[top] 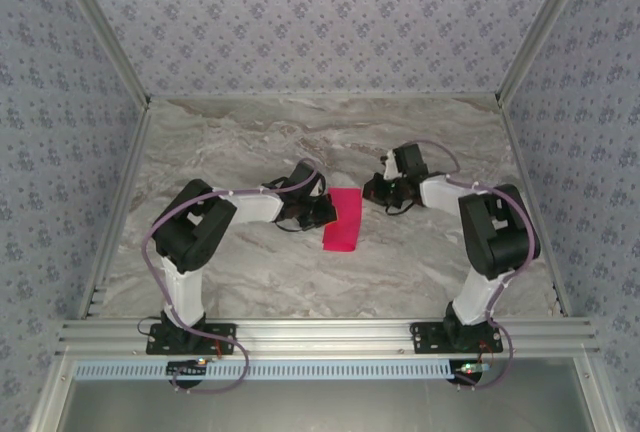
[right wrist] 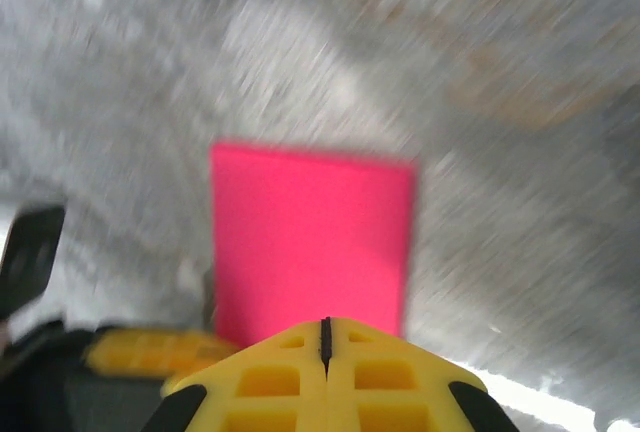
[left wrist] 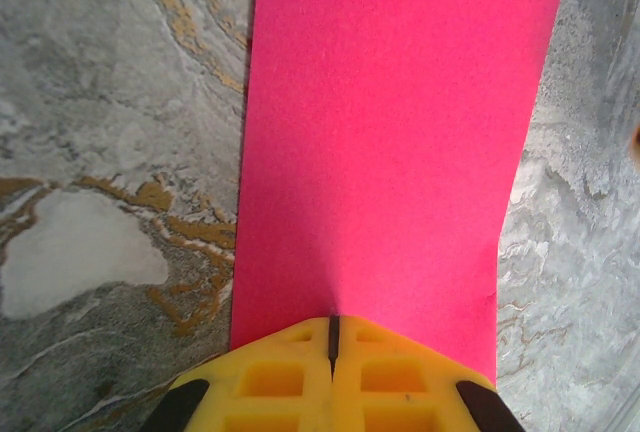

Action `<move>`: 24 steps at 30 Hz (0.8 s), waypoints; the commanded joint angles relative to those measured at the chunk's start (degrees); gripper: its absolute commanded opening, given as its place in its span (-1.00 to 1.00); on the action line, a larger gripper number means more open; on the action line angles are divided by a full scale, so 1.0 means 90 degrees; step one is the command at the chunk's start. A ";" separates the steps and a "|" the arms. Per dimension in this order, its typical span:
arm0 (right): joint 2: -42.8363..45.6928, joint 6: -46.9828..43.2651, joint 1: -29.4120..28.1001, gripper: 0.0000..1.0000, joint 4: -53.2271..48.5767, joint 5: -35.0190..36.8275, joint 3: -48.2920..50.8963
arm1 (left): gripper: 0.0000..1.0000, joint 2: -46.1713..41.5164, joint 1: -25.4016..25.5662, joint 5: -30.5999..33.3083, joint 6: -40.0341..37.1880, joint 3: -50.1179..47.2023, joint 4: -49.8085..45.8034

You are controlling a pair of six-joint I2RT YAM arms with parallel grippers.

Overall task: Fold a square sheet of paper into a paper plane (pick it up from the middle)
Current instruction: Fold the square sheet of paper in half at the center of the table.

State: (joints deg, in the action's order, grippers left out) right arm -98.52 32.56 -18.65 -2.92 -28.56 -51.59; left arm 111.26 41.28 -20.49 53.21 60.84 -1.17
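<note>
Left gripper (top: 326,214): yellow fingers pressed together with only a thin slit between them. The tips sit at the left edge of the paper. Whether they press on it cannot be told.
Right gripper (top: 374,192): fingers closed tight, holding nothing, just beside the sheet's far right corner. Its wrist view is blurred.
Square sheet of paper (top: 342,220): magenta-pink, lying flat on the table midway between the two grippers. It shows as a rectangle longer than wide, and the left wrist view shows a slight kink along one long edge.
Table (top: 250,142): grey marble pattern with brown veins.
Walls (top: 320,12): patterned wallpaper around the far end.
</note>
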 commanded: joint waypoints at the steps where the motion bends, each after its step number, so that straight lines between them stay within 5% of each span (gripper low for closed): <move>1: 0.0268 0.0254 -0.0308 -1.00 -0.0279 -0.0157 0.0409 | -1.00 0.0665 0.0066 0.0788 -0.0014 -0.0565 -0.1693; 24: 0.0626 0.0008 -0.0750 -1.00 -0.0795 -0.0195 0.1659 | -1.00 0.0678 0.0067 0.1018 -0.0018 -0.0671 -0.1535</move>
State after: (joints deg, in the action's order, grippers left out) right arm -94.59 34.24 -25.28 -2.98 -30.48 -40.56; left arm 111.11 41.39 -20.08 53.21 60.10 0.05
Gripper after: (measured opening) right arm 0.051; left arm 0.041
